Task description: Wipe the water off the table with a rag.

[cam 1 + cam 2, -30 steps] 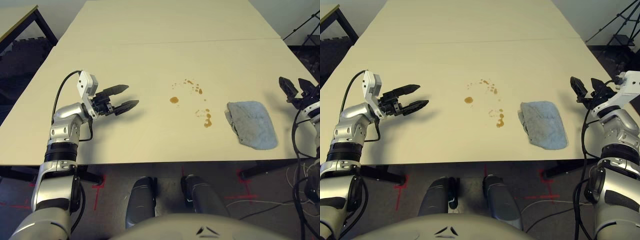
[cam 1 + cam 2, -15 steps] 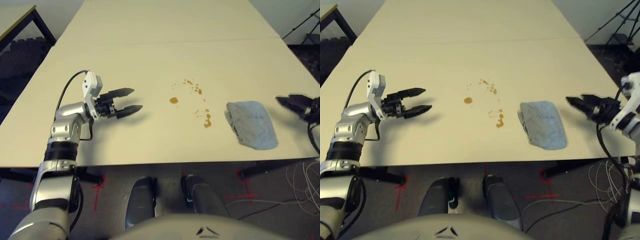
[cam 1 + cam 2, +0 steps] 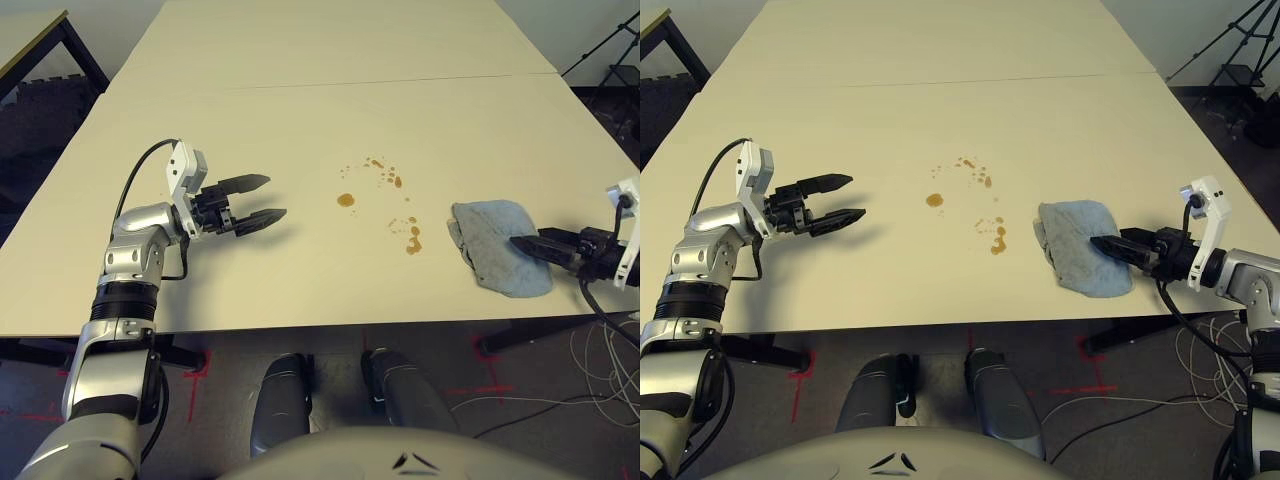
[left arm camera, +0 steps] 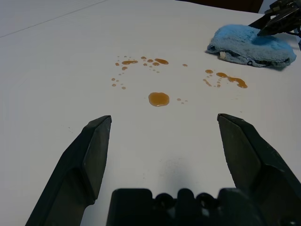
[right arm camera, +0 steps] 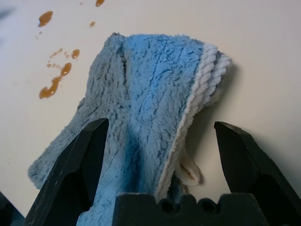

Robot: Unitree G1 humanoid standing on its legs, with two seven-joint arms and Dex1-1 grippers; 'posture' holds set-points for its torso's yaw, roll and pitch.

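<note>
The water shows as amber drops and blotches (image 3: 346, 200) mid-table, with a second cluster (image 3: 413, 240) closer to the rag. The blue fluffy rag (image 3: 490, 255) lies crumpled on the pale beige table (image 3: 300, 120), to the right of the drops. My right gripper (image 3: 516, 241) reaches in from the table's right side, low over the rag's right part. Its jaws are open and straddle the rag (image 5: 141, 94) in the right wrist view. My left gripper (image 3: 274, 197) hovers open over bare table to the left of the drops, holding nothing and pointing toward them (image 4: 159, 99).
A thin seam (image 3: 350, 82) crosses the table farther back. A smaller wood-edged table (image 3: 30, 30) stands at the far left and a tripod (image 3: 610, 50) at the far right. Cables (image 3: 560, 400) lie on the floor by the front right corner.
My right gripper has swung in from over the table's right part and dropped over the rag, now pointing left. My left gripper shifted slightly right, then held still.
</note>
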